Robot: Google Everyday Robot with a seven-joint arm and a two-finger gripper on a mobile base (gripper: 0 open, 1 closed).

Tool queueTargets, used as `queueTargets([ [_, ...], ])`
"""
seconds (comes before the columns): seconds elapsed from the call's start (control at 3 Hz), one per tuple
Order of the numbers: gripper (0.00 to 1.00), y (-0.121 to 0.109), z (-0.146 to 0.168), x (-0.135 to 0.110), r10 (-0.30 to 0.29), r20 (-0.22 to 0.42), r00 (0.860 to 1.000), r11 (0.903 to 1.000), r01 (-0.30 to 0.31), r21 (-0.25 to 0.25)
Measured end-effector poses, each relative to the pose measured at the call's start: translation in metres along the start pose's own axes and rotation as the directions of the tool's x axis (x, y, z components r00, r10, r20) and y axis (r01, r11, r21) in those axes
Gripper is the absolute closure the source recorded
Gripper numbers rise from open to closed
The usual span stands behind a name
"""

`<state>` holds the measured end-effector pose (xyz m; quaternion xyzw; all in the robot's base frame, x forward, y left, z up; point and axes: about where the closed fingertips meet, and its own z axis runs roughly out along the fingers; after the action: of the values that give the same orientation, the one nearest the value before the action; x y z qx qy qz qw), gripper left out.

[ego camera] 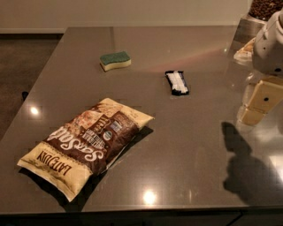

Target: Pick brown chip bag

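The brown chip bag (86,143) lies flat on the grey table (185,145) at the front left. It has a dark brown centre, cream-yellow ends, white script lettering and "LATE JULY" text at its near end. My gripper (258,106) hangs above the table at the far right edge of the camera view, well to the right of the bag and apart from it. Its shadow falls on the table below it. Nothing shows in its grasp.
A green sponge (115,60) lies at the back centre-left. A small black-and-white packet (177,82) lies in the middle, between the bag and my gripper. A container of dark pieces (264,9) stands at the back right corner. The table's front edge runs along the bottom.
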<state>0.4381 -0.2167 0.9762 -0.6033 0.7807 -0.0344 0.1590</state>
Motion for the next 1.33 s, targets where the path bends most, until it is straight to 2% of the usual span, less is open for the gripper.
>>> queueTargets([
  [0.33, 0.0, 0.0, 0.0, 0.0, 0.0, 0.0, 1.0, 1.0, 0.0, 0.0],
  [0.67, 0.0, -0.001, 0.001, -0.008, 0.007, 0.039, 0.999, 0.9994, -0.005, -0.033],
  [1.0, 0.0, 0.001, 0.01, -0.037, 0.013, 0.126, 0.992, 0.9958, -0.001, -0.091],
  [1.33, 0.0, 0.011, 0.018, -0.079, -0.004, 0.211, 0.978, 0.9911, 0.032, -0.129],
])
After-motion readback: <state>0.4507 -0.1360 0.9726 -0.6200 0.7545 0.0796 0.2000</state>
